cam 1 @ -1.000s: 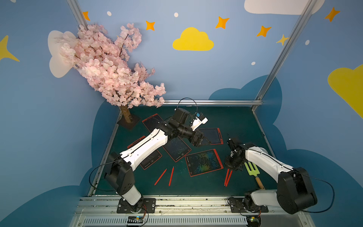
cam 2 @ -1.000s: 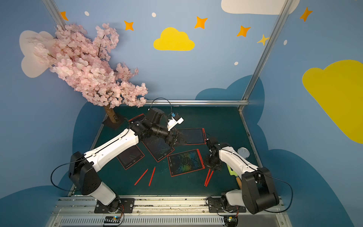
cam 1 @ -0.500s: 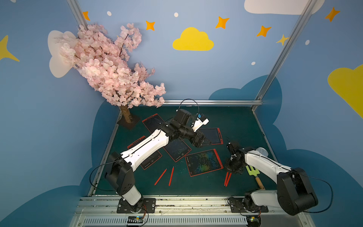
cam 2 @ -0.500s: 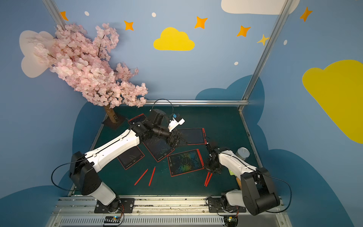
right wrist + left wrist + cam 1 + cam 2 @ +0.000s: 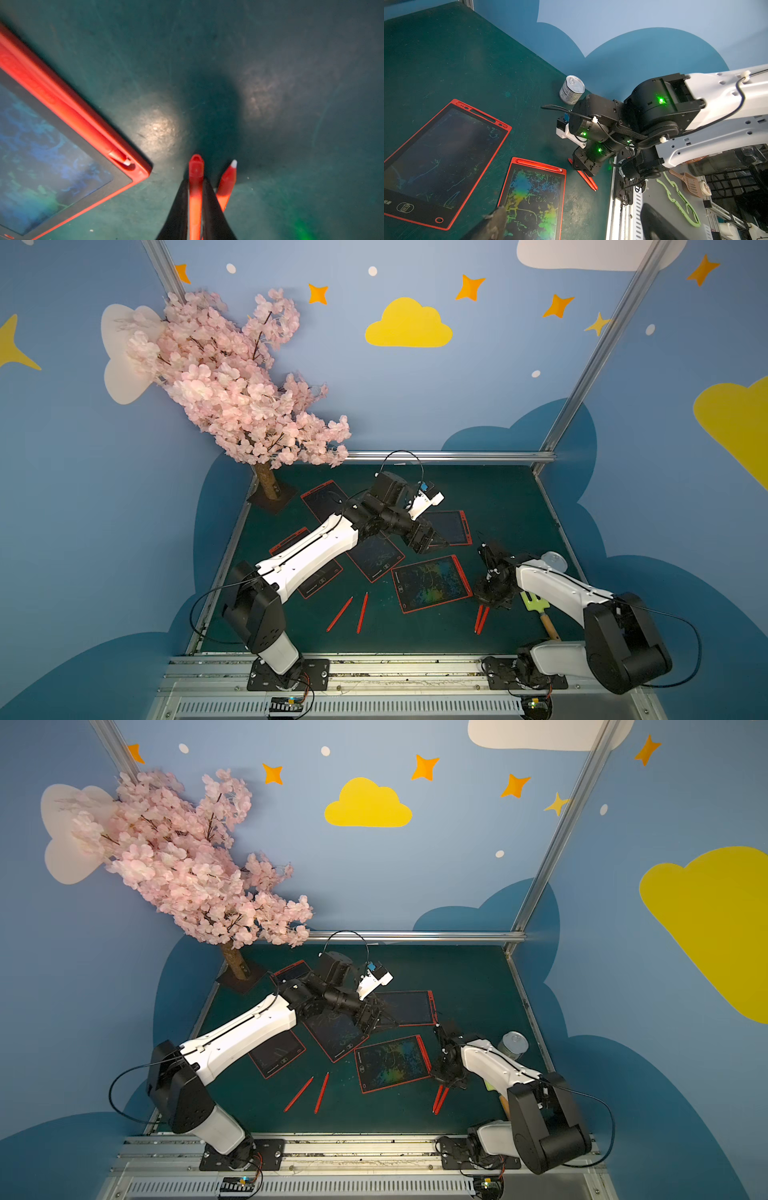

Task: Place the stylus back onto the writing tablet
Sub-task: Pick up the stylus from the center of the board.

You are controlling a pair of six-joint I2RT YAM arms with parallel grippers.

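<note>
Right fingers (image 5: 212,207) pinch the pen (image 5: 196,172), its length running out between them. The tablet (image 5: 62,99) sits just beside; left fingers (image 5: 495,220) hang spread.

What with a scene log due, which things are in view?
Writing tablets: five, red-framed, mid-table.
Loose styluses: four, red, two front centre, two front right.
Docked stylus: one, red, colourful tablet's edge.
Can: one, silver, right edge.
Garden fork: one, green, front right.
Blossom tree: one, pink, back-left corner.
Table: one, dark green.
Left gripper: black, fingers open, over tablets.
Right gripper: black, fingers shut on a front-right stylus.
</note>
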